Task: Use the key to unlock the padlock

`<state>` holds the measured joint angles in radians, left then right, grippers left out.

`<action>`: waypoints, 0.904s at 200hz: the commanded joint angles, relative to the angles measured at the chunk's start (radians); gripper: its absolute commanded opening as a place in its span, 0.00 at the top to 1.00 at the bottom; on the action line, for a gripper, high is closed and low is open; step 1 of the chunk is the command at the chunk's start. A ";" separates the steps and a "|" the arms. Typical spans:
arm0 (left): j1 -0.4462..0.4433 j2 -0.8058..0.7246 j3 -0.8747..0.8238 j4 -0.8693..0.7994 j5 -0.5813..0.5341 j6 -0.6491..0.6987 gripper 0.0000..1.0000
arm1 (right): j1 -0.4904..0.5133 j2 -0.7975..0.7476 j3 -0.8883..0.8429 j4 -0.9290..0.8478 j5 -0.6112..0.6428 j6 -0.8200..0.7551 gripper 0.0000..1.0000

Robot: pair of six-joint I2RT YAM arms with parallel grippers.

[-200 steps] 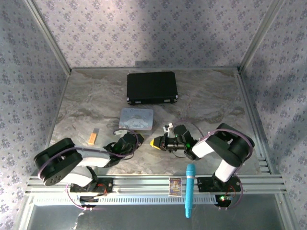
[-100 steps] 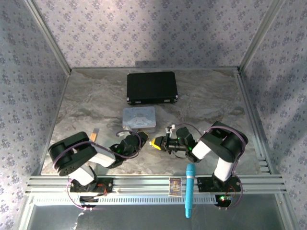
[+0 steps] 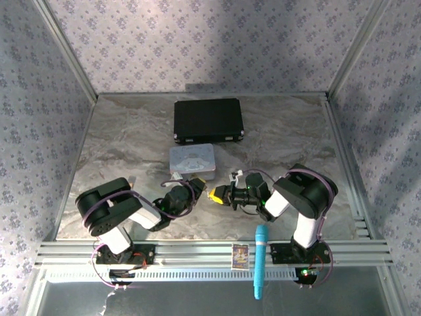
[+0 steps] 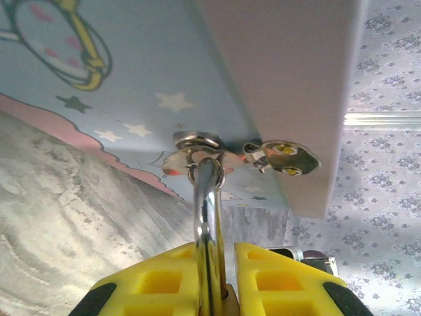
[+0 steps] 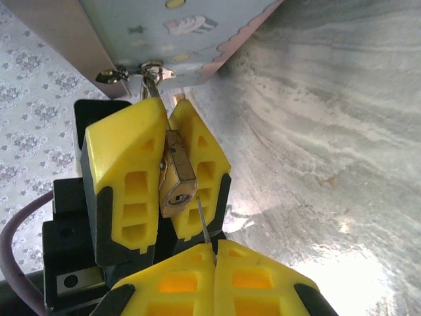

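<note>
Alignment is the whole job here. Your right gripper (image 5: 216,255) has its ribbed yellow fingers pinched together on the thin silvery metal key (image 5: 204,227). The bare blade pokes out ahead of the fingertips, its tip just beside the keyway and a touch off to one side.

The small brass-gold padlock (image 5: 177,174) is clamped between the closed fingers of your left gripper (image 4: 212,263), keyhole face turned toward the right fingertips. Its slim polished shackle (image 4: 206,210) runs out past the left fingertips through the little metal hasp (image 4: 197,141) of the pastel-blue printed tin (image 4: 131,66).

Nudge the blade sideways until it lines up with the slot, then push straight along its length. It may also need a slight roll to match the slot, though the view is too coarse to be sure.

The blade looks thin enough to flex, and smooth metal can twist in hard plastic pads, so go slowly and hold the left grip firm. The lock body is blocky with bevelled edges and a bright round cylinder face. The grey marble-patterned tabletop (image 5: 316,131) beneath is glossy.
</note>
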<state>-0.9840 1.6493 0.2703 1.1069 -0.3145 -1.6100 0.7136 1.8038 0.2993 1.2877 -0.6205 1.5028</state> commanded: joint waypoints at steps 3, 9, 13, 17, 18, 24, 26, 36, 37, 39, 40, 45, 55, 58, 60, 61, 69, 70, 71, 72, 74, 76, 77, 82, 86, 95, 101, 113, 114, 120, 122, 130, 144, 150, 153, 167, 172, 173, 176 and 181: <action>-0.013 0.015 0.029 0.115 0.010 -0.002 1.00 | -0.012 0.023 0.007 0.058 -0.026 0.012 1.00; -0.013 0.018 0.029 0.114 0.008 -0.005 1.00 | -0.012 0.023 0.009 0.060 -0.027 0.013 1.00; -0.013 0.019 0.029 0.113 0.008 -0.008 1.00 | -0.013 0.022 0.010 0.059 -0.027 0.014 1.00; -0.013 0.021 0.029 0.114 0.006 -0.012 1.00 | -0.013 0.020 0.010 0.058 -0.027 0.013 1.00; -0.013 0.021 0.028 0.114 0.005 -0.012 1.00 | -0.014 0.020 0.010 0.058 -0.027 0.014 1.00; -0.013 0.024 0.027 0.114 0.002 -0.015 1.00 | -0.014 0.017 0.008 0.055 -0.027 0.011 1.00; -0.014 0.025 0.026 0.113 0.001 -0.015 1.00 | -0.014 0.017 0.008 0.056 -0.027 0.010 1.00; -0.015 0.028 0.022 0.113 -0.006 -0.017 1.00 | -0.018 0.014 0.002 0.051 -0.026 0.006 1.00; -0.015 0.028 0.022 0.113 -0.007 -0.018 1.00 | -0.018 0.013 0.001 0.050 -0.026 0.006 1.00; -0.015 0.029 0.022 0.112 -0.008 -0.019 1.00 | -0.018 0.013 -0.001 0.050 -0.025 0.007 1.00; -0.015 0.029 0.022 0.111 -0.009 -0.020 1.00 | -0.019 0.013 -0.002 0.050 -0.025 0.006 1.00; -0.015 0.030 0.021 0.107 -0.011 -0.027 1.00 | -0.020 0.012 -0.008 0.051 -0.022 0.006 1.00; -0.015 0.036 0.020 0.111 -0.015 -0.036 1.00 | -0.023 0.011 -0.017 0.053 -0.022 0.005 1.00; -0.016 0.038 0.021 0.113 -0.014 -0.037 1.00 | -0.024 0.012 -0.017 0.053 -0.025 0.004 1.00; -0.016 0.039 0.022 0.116 -0.013 -0.039 1.00 | -0.024 0.012 -0.017 0.052 -0.025 0.004 1.00; -0.016 0.040 0.022 0.117 -0.013 -0.039 1.00 | -0.024 0.012 -0.017 0.051 -0.025 0.004 1.00; -0.017 0.047 0.027 0.131 -0.011 -0.039 1.00 | -0.023 0.016 -0.012 0.049 -0.028 0.000 1.00; -0.018 0.048 0.028 0.133 -0.011 -0.038 1.00 | -0.023 0.017 -0.011 0.049 -0.028 -0.001 1.00; -0.019 0.048 0.028 0.134 -0.011 -0.038 1.00 | -0.023 0.017 -0.009 0.049 -0.028 -0.001 1.00; -0.019 0.049 0.029 0.136 -0.011 -0.038 1.00 | -0.023 0.018 -0.009 0.048 -0.030 -0.001 1.00; -0.020 0.050 0.030 0.140 -0.011 -0.037 1.00 | -0.023 0.020 -0.004 0.047 -0.033 0.000 1.00; -0.021 0.053 0.031 0.143 -0.009 -0.036 1.00 | -0.022 0.021 -0.003 0.047 -0.034 0.000 1.00; -0.021 0.054 0.033 0.145 -0.009 -0.036 1.00 | -0.022 0.022 -0.001 0.047 -0.036 0.000 1.00; -0.024 0.057 0.036 0.154 -0.007 -0.036 1.00 | -0.020 0.027 0.005 0.049 -0.038 0.003 1.00; -0.025 0.060 0.039 0.159 -0.005 -0.036 1.00 | -0.019 0.030 0.007 0.053 -0.036 0.004 1.00; -0.027 0.064 0.043 0.168 0.002 -0.039 1.00 | -0.020 0.036 0.015 0.059 -0.038 0.007 1.00; -0.028 0.064 0.044 0.175 0.004 -0.040 1.00 | -0.022 0.040 0.018 0.059 -0.034 0.007 1.00; -0.030 0.063 0.041 0.180 0.009 -0.068 1.00 | -0.026 0.045 0.017 0.061 -0.028 0.006 1.00; -0.030 0.064 0.040 0.181 0.009 -0.070 1.00 | -0.026 0.045 0.018 0.061 -0.028 0.006 1.00; -0.031 0.065 0.038 0.196 0.010 -0.073 1.00 | -0.027 0.046 0.017 0.061 -0.030 0.007 1.00; -0.031 0.064 0.037 0.200 0.010 -0.074 1.00 | -0.028 0.046 0.016 0.061 -0.029 0.007 1.00; -0.031 0.060 0.035 0.203 0.010 -0.074 1.00 | -0.031 0.046 0.011 0.064 -0.027 0.007 1.00; -0.031 0.049 0.036 0.183 0.010 -0.074 1.00 | -0.041 0.047 0.003 0.073 -0.028 0.009 1.00; -0.033 0.047 0.039 0.171 0.012 -0.073 1.00 | -0.045 0.045 0.000 0.078 -0.027 0.010 1.00; -0.033 0.047 0.039 0.165 0.014 -0.075 1.00 | -0.047 0.045 0.000 0.078 -0.028 0.010 1.00; -0.038 0.060 0.047 0.176 0.020 -0.080 1.00 | -0.054 0.042 0.005 0.080 -0.030 0.008 1.00; -0.042 0.070 0.049 0.192 0.021 -0.082 1.00 | -0.054 0.042 0.009 0.078 -0.032 0.008 1.00; -0.042 0.071 0.049 0.195 0.021 -0.083 1.00 | -0.056 0.043 0.011 0.078 -0.032 0.007 1.00; -0.045 0.077 0.051 0.206 0.022 -0.085 1.00 | -0.057 0.043 0.014 0.078 -0.034 0.009 1.00; -0.046 0.087 0.053 0.223 0.025 -0.086 1.00 | -0.058 0.045 0.021 0.076 -0.035 0.010 1.00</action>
<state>-0.9989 1.7176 0.2825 1.1725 -0.3225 -1.6855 0.6704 1.8351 0.2981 1.3361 -0.6563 1.5047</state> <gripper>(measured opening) 0.149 0.048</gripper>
